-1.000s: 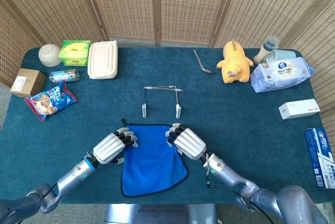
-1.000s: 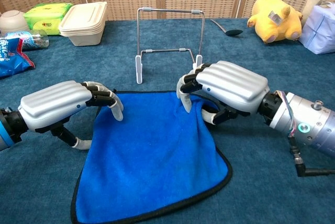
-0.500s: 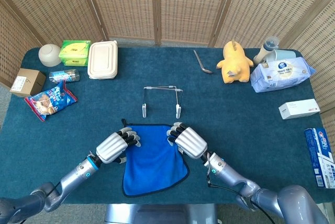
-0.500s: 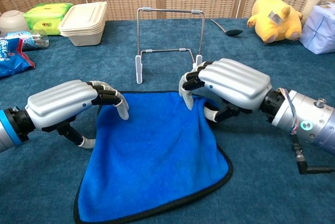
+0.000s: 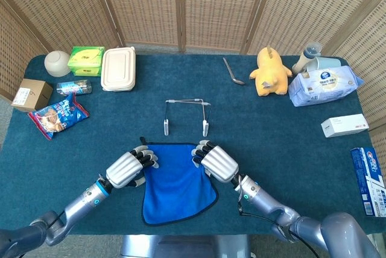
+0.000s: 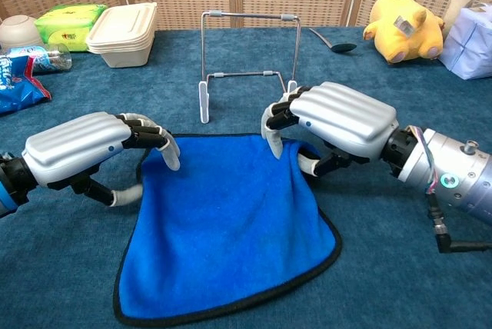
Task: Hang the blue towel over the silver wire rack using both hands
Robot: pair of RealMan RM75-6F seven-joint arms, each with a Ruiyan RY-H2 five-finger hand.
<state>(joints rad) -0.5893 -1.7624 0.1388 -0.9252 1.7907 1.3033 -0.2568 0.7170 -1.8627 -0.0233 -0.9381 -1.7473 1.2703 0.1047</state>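
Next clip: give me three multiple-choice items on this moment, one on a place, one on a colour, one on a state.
1. Where is the silver wire rack?
A. Beyond the blue towel
B. Beside the plush toy
C. On the lunch box

2. What colour is the towel's edging?
A. White
B. Black
C. Yellow

3. What is the towel's state?
A. Draped over the rack
B. Folded in a stack
C. Lying on the table, far corners under each robot hand

Key: 1 A, the rack stands past the towel's far edge. 2 B, a dark trim rims it. 3 C, left robot hand and right robot hand sit at its corners.
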